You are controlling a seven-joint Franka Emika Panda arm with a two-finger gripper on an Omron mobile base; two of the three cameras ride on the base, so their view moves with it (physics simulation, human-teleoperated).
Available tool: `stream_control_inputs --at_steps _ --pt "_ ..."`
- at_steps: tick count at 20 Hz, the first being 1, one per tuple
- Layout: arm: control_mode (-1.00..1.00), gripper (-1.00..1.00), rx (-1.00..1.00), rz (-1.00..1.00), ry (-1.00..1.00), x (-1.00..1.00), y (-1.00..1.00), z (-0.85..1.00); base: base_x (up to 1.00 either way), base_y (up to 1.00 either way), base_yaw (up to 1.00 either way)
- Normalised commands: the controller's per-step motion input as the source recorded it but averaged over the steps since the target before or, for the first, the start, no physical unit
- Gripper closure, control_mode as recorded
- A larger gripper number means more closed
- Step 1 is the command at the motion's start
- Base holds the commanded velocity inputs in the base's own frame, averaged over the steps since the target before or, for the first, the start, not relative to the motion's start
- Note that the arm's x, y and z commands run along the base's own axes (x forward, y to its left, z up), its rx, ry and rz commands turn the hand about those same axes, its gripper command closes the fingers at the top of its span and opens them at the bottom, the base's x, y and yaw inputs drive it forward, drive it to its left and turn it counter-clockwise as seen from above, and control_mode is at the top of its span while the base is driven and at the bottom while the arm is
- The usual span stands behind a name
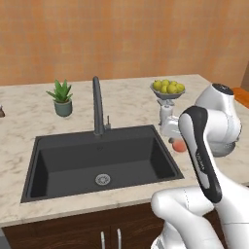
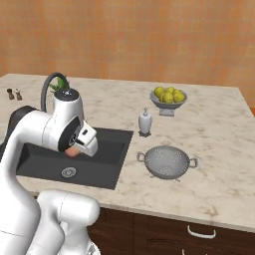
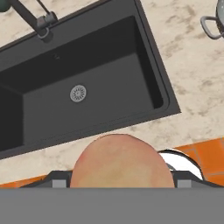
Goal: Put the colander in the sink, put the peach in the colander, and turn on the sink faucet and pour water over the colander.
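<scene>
While the peach (image 3: 121,160) sits pinched in the claw (image 2: 74,148), pressed close against the hand camera so that it covers the lower middle of that view, the colander (image 2: 169,161) is not in the sink (image 1: 102,160) at all. It stands upright on the counter (image 2: 219,129) to the right of the basin, its two loop handles pointing out to either side, a short way in front of a white soap bottle (image 2: 145,122).

From the claw, in the right base view, the colander lies at about 3 o'clock, well apart, with the sink's right rim between them. In the hand view only one colander handle peeks in at 1 o'clock, while the silver drain (image 3: 78,93) lies at 11 o'clock and the sink faucet (image 1: 97,104) base near the top left corner.

The arm is folded high, elbow raised, wrist bent so the hand looks down over the basin's front right part. By my judgement the order has gone awry: the bowl should be in the basin first, so the fruit either waits or goes to where the colander now stands. The faucet lever looks untouched, and no water runs.
</scene>
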Motion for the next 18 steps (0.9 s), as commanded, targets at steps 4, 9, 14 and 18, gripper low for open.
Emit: stream_control_inputs --at_steps 4,9,14,18 --pt "-1.00 1.00 -0.04 -0.06 0.04 0.37 -0.73 0.00 0.00 0.00 0.00" --pt "-1.00 1.00 -0.12 -0.12 0.07 0.51 -0.78 -0.07 0.00 0.00 0.00" --pt "-1.00 1.00 -0.06 -0.16 0.05 0.39 -0.60 -0.19 0.00 0.00 0.00" --pt "-1.00 1.00 0.01 -0.22 0.01 0.11 -0.67 -0.32 0.00 0.00 0.00"
